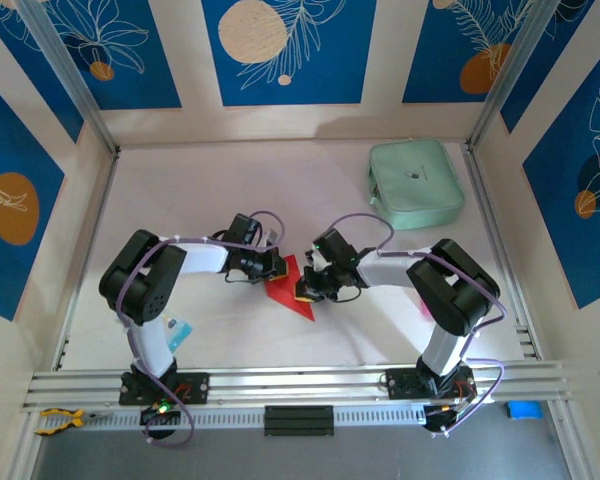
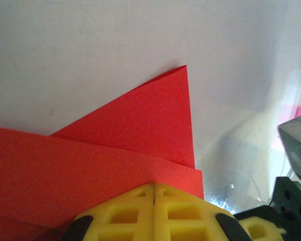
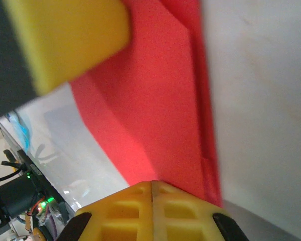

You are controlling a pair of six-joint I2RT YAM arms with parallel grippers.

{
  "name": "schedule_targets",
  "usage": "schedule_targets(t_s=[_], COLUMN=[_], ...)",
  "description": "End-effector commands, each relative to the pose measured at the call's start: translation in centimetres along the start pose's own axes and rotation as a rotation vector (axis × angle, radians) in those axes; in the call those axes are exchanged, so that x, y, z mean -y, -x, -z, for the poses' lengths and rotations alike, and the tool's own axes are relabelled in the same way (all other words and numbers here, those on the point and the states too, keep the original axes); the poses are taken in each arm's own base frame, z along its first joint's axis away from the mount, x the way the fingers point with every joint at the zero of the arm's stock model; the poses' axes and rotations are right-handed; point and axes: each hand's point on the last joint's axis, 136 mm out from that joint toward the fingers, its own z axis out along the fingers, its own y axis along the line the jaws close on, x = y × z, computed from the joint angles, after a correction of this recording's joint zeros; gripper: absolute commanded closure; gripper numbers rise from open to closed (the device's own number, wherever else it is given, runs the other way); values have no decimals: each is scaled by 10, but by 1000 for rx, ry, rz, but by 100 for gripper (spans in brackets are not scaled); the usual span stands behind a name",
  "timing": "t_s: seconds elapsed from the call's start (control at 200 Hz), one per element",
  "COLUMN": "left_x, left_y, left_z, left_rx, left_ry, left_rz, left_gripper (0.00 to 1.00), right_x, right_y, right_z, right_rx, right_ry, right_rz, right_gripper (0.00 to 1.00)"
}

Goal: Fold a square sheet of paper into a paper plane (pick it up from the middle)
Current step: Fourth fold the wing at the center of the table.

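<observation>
- Left claw (image 2: 154, 197): its yellow fingers are pressed flat together with no gap along the seam. The tips sit against the red paper (image 2: 140, 130). I cannot tell whether any layer is pinched between them.
- Right claw (image 3: 153, 198): its fingers are likewise tight together, with the tips on the paper. One yellow finger of the left claw looms just beside it in the right wrist view.
- Paper: it is folded into overlapping layers, and one flap rises to a sharp point. From above it is a narrow pointed shape lying on the pale surface (image 1: 210, 200). It sits between the two claws, about midway across and nearer the arms' bases than the far wall.
- Arms: the left arm (image 1: 145, 275) reaches in from the left and the right arm (image 1: 450, 285) from the right. Both wrists turn inward over the paper.
- Pouch (image 1: 415, 183): mint green, lying flat toward the far right corner, well apart from the paper.
- Packet (image 1: 177, 332): blue and white, near the left arm's base.
</observation>
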Motion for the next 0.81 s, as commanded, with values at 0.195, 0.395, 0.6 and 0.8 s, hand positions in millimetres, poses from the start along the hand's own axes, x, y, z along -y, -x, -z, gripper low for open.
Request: schedule_targets(t_s=[0.195, 0.395, 0.6, 0.8], left_x=[-47, -52, -56, -57], left_y=[-17, -13, -10, -9], left_z=[-7, -2, 0, 1], left_rx=[-45, -29, -23, -21], left_ry=[123, 126, 124, 129], left_rz=[72, 84, 98, 101], left_gripper=[99, 100, 100, 100], right_x=[18, 28, 36, 49], right_y=[5, -19, -39, -58], right_z=[-29, -23, -10, -4], right_rx=[-27, -57, -64, -80], right_ry=[-79, -57, -43, -44], right_rz=[-45, -50, -48, -58], right_gripper=[100, 100, 99, 98])
